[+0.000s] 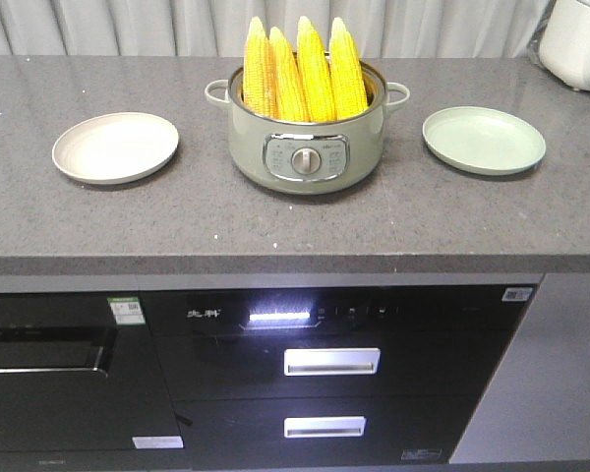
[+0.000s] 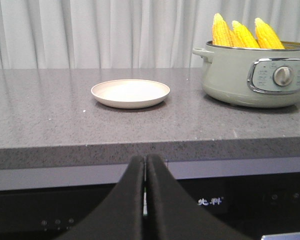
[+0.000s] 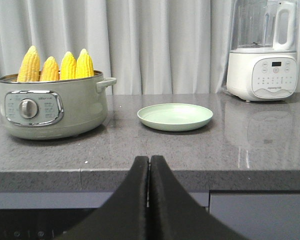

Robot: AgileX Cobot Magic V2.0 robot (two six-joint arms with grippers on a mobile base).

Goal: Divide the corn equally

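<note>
Several yellow corn cobs [image 1: 303, 71] stand upright, tips up, in a pale green electric pot [image 1: 305, 147] at the middle of the grey counter. They also show in the left wrist view as corn [image 2: 245, 34] and in the right wrist view as corn [image 3: 55, 66]. A beige plate [image 1: 115, 147] lies left of the pot and a green plate [image 1: 484, 140] lies right of it, both bare. My left gripper [image 2: 144, 159] is shut with nothing in it, low in front of the counter edge. My right gripper [image 3: 149, 160] is likewise shut and holds nothing. Neither arm shows in the front view.
A white blender [image 3: 262, 55] stands at the counter's far right. Grey curtains hang behind the counter. Below the counter edge [image 1: 275, 264] are black built-in appliances with drawer handles [image 1: 331, 361].
</note>
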